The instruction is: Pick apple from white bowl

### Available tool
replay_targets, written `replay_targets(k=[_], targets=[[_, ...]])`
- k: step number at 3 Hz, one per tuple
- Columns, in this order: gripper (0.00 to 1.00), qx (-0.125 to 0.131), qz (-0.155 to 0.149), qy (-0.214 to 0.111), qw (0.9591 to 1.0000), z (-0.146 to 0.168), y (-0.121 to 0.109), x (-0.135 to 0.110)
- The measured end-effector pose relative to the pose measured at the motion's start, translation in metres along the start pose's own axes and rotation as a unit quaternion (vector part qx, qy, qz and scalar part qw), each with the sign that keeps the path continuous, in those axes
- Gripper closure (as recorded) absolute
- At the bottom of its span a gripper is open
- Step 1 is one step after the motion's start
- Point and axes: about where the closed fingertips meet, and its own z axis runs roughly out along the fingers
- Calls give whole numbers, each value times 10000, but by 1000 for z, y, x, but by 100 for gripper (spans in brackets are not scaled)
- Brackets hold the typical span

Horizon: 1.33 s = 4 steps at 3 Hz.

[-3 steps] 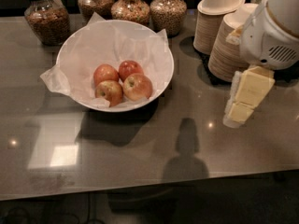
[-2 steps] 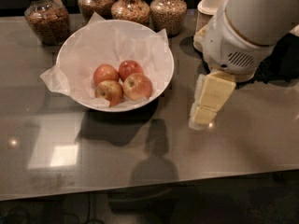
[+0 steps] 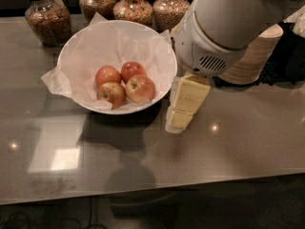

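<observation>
The white bowl (image 3: 76, 51), wide and lined with crinkled white paper, stands on the dark counter left of centre. Four apples lie in it. The apple (image 3: 141, 88), the largest, pale peach-yellow with a red blush, is at the front right of the group. Two deeper red apples (image 3: 108, 75) (image 3: 132, 70) lie behind it, and a smaller streaked apple (image 3: 112, 94) lies to its left. My gripper (image 3: 183, 106), pale yellow, hangs from the big white arm housing (image 3: 224, 27). It is just outside the bowl's right rim, well above the counter, a short way right of the apple.
Several glass jars of grains (image 3: 47, 18) (image 3: 133, 6) stand along the back edge behind the bowl. A stack of tan disposable bowls (image 3: 252, 56) stands at the right, partly hidden by the arm. The counter's front edge (image 3: 152, 190) runs across the bottom.
The arm and gripper have moved left across the counter, from beside the stacked bowls to just beside the white bowl's right rim. The apples and bowl have not moved.
</observation>
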Motion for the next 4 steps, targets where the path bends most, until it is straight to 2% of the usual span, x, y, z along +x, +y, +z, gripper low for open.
replay_targets(k=[1, 2, 4], targets=[[0, 131, 122, -192, 9997, 1, -4, -4], [3, 233, 29, -504, 9985, 10, -18, -24], [35, 197, -214, -890, 9956, 34, -47, -48]])
